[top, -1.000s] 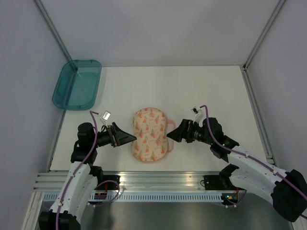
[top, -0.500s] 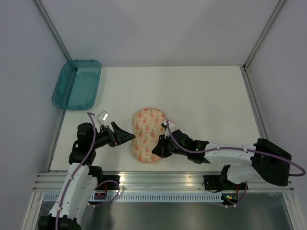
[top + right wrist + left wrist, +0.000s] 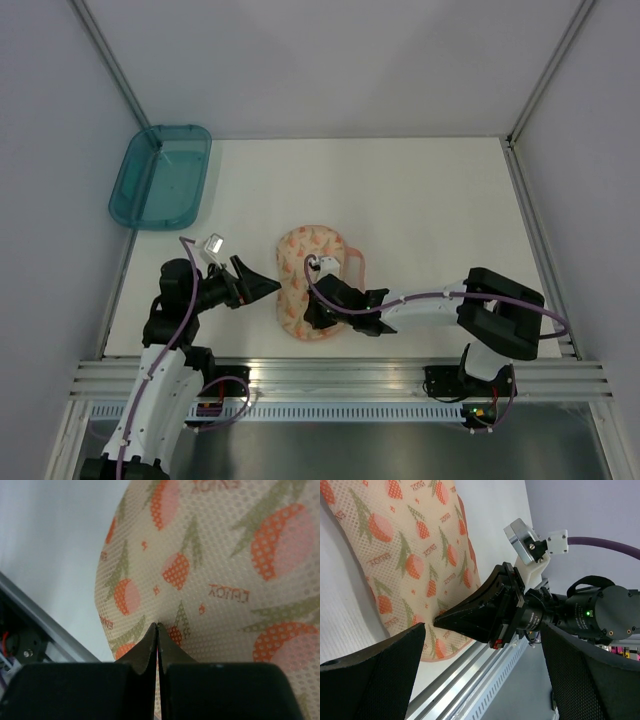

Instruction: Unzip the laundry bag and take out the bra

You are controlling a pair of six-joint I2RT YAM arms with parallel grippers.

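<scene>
The laundry bag lies flat on the white tabletop, in the middle near the front edge, between the two arms. It is a rounded cream pouch of mesh with orange-red printed shapes, and its pink loop sticks out on the right side. From above the bag looks closed, but the zipper itself I cannot make out clearly. The right arm reaches from the right across the near half of the bag, and the right end effector is over the bag's near left part. In the right wrist view its two fingers are pressed fully together with no gap, so it is closed, and the tip sits on or just above the mesh. Whether any fabric is caught between the fingers I cannot tell. The left end effector is just beside the left edge of the bag and points at it. It is wide open and holds nothing; in its own camera the two dark fingers stand far apart, with the bag and the closed right end effector between them. A teal tray rests at the far left corner of the tabletop, well apart from the bag.
</scene>
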